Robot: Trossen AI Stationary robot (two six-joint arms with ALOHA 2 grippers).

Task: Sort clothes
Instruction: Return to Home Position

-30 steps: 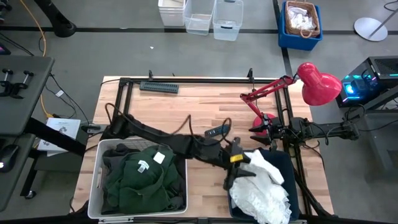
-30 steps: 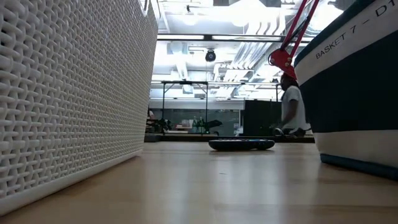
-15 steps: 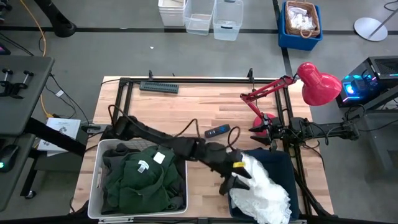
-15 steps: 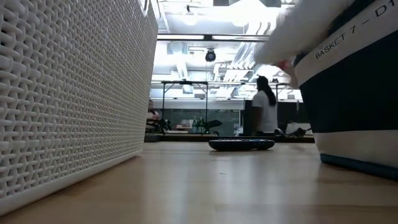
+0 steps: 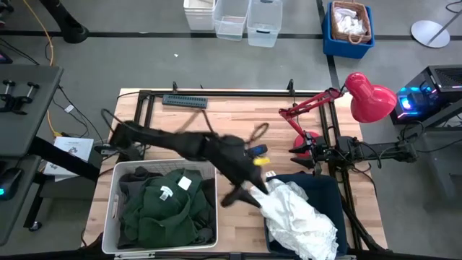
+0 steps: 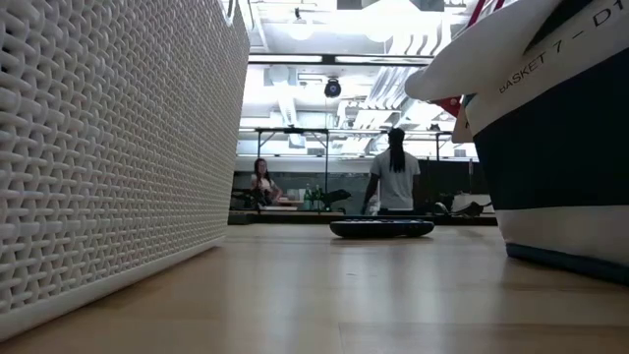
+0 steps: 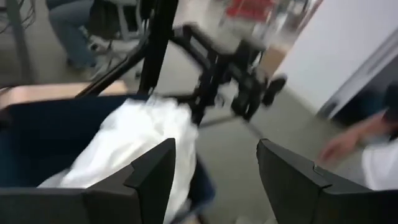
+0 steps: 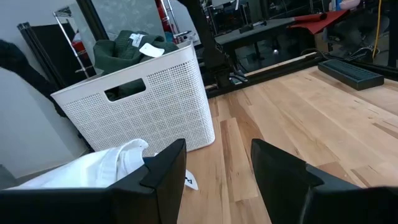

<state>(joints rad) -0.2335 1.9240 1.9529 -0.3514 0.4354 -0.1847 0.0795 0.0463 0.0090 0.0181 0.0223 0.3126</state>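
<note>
High view: sorting looks done, with the green shirt (image 5: 167,208) in the white bin (image 5: 115,211) lower left, the white clothes (image 5: 302,220) in the blue bin (image 5: 330,189) lower right, no garments on the table (image 5: 231,119); left gripper (image 5: 240,193) mid-frame and right gripper (image 5: 299,151) centre-right both empty, jaws apart.

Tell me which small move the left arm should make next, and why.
Probably draw the left gripper back toward its own side of the table. It is open and empty, the white clothes lie in the blue bin, and the green shirt fills the white bin. The right gripper waits open at the table's right.
</note>
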